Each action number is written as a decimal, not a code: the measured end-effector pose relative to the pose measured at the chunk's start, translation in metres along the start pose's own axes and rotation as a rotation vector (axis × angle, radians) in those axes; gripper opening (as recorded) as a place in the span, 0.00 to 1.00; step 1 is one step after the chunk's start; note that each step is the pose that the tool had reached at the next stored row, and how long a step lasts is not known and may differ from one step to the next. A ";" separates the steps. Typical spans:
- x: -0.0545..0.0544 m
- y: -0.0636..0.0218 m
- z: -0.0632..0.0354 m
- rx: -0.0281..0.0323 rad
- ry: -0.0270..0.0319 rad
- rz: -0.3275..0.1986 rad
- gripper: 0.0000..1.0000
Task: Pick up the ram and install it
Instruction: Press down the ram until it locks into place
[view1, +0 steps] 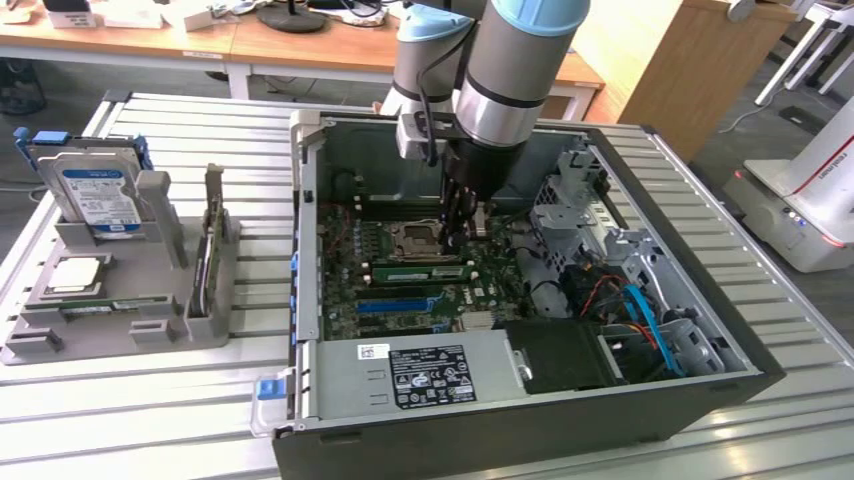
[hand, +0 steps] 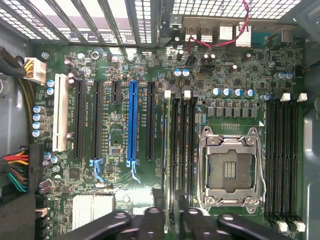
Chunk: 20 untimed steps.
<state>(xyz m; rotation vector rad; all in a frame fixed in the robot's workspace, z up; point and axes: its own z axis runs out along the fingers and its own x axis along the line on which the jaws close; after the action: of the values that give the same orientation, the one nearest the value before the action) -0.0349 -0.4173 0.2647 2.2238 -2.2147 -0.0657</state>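
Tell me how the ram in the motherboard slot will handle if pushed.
The ram is a long thin board: probably light, fairly stiff, yet apt to crack under sideways force. Seated on its narrow edge in the motherboard, it would likely tilt rather than slide.

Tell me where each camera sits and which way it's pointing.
Exterior view: off the arm, raised, looking down into the open black computer case on a slatted metal table; the grey robot arm reaches inside.
Wrist view: on the wrist, facing straight at the green motherboard; the black gripper shows at the frame's edge.
Shared: the motherboard and its empty silver processor socket.
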 end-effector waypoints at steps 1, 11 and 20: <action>0.000 0.0000 0.0000 0.0000 0.0000 0.000 0.23; 0.000 0.0000 0.0000 0.0000 0.0001 0.000 0.11; 0.000 -0.0037 -0.0001 0.0000 0.0001 0.000 0.11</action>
<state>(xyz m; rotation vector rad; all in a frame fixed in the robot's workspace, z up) -0.0312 -0.4173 0.2648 2.2237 -2.2147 -0.0656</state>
